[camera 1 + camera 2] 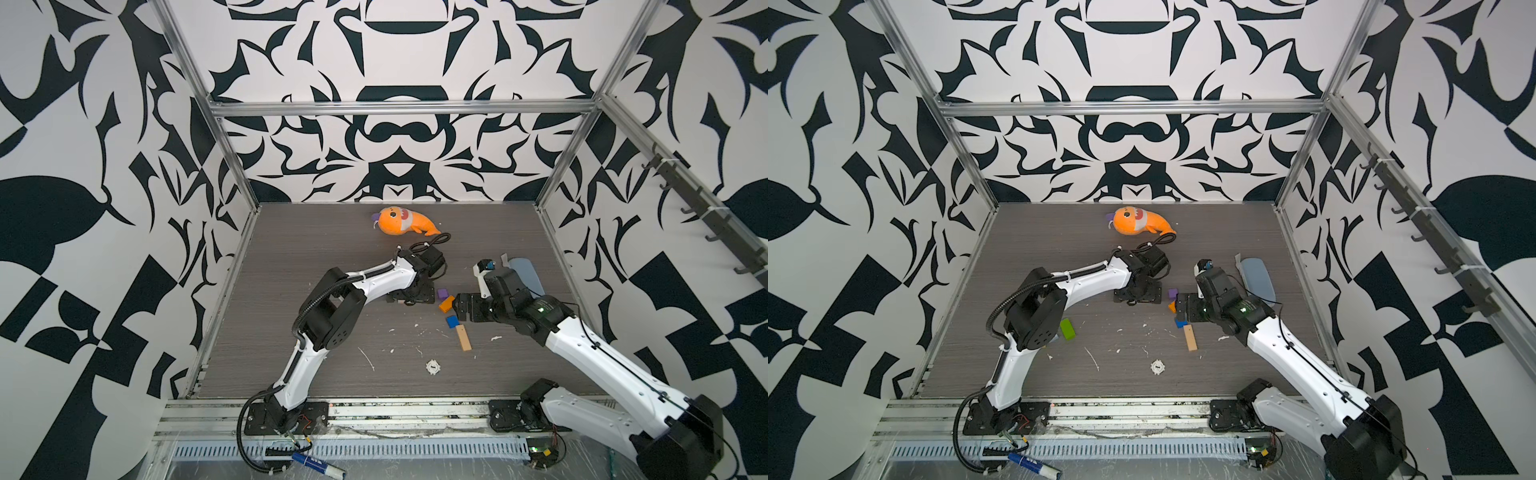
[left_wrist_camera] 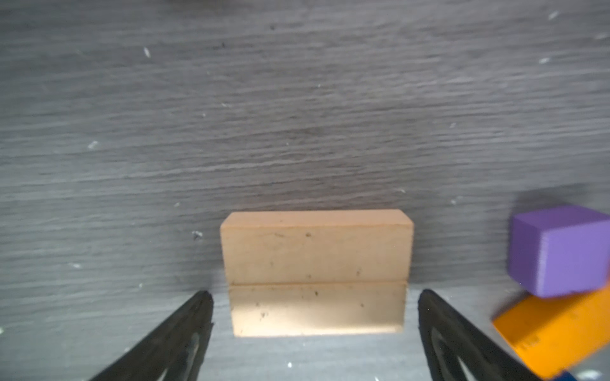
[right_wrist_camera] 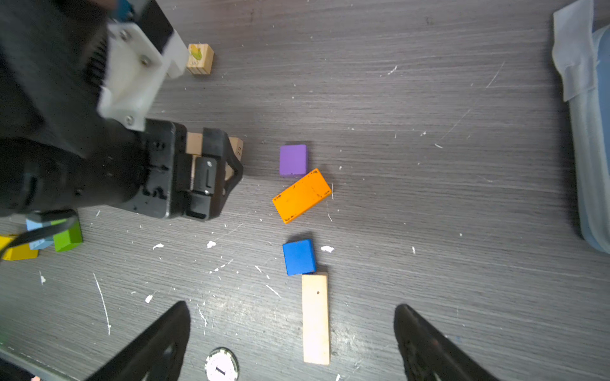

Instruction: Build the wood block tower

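- In both top views the left gripper [image 1: 409,297] [image 1: 1137,296] sits low over the grey wood-grain table [image 1: 291,270], just left of the orange rectangular wooden brick [image 1: 446,303]. Its own black body hides its jaws here.
- The right gripper [image 1: 458,309] hovers just right of the orange brick. In a top view it covers part of that brick [image 1: 1171,307].
- A small purple wooden cube [image 1: 441,293] touches the orange brick's far end. A small blue wooden cube [image 1: 452,321] lies near its near end, and a plain tan long wooden bar [image 1: 463,337] lies just in front of the blue cube.
- A green wooden brick [image 1: 1067,329] lies well left of the orange brick. An orange plush fish [image 1: 401,222] lies well behind it.
- In the left wrist view the left gripper [image 2: 316,297] is spread wide, its black fingers [image 2: 198,316] flanking two stacked tan wooden blocks [image 2: 316,257] without touching them. It grips nothing.
- The purple cube [image 2: 561,250] leans on the orange brick [image 2: 554,333] at the frame's edge.
- In the right wrist view the right gripper [image 3: 292,316] is also released and empty. The tan bar [image 3: 316,320] lies between its fingers, well below them.
- The blue cube [image 3: 298,257] meets the tan bar's end. The orange brick [image 3: 302,195] lies between the blue cube and the purple cube [image 3: 293,160].
- The left gripper [image 3: 214,171] stands over the stacked tan blocks [image 3: 194,143] beside the orange brick.
- Well left of them lie the green brick [image 3: 67,237], a light-blue brick [image 3: 38,227] and a yellow brick [image 3: 16,252], close together.
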You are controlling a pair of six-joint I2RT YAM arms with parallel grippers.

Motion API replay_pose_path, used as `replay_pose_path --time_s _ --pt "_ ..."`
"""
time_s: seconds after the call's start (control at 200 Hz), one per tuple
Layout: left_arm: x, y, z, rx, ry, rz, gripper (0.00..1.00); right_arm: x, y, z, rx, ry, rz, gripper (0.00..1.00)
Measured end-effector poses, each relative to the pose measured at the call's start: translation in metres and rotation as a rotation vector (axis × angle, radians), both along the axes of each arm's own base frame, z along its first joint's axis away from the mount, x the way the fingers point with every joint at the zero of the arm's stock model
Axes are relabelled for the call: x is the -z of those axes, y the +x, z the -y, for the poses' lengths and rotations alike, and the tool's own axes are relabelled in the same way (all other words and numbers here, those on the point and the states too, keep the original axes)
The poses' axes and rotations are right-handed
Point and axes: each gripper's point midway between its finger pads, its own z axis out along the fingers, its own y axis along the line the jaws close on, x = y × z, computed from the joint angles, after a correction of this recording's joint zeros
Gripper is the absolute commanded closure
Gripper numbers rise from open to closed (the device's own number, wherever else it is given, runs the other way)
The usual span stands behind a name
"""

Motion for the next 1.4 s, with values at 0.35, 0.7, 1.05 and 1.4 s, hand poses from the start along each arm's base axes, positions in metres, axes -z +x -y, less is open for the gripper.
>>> replay_pose_path --time_s 0.35,0.7,1.05,1.4 --pt "-0.044 0.001 0.001 0.008 -0.067 0.058 0.0 0.016 -0.016 0.009 0.007 -0.042 -0.08 0.11" --pt "-0.09 -0.015 -0.019 0.04 -0.128 0.12 0.01 0.063 -0.041 0.017 0.032 -0.067 -0.221 0.28" --pt "-0.078 -0.024 -0.085 -0.037 -0.101 0.105 0.0 0.102 -0.048 -0.002 -0.031 -0.156 -0.292 0.32" --pt "-0.086 -0.029 -0.128 -0.116 -0.12 0.123 0.01 0.12 -0.043 -0.007 -0.03 -0.212 -0.295 0.46"
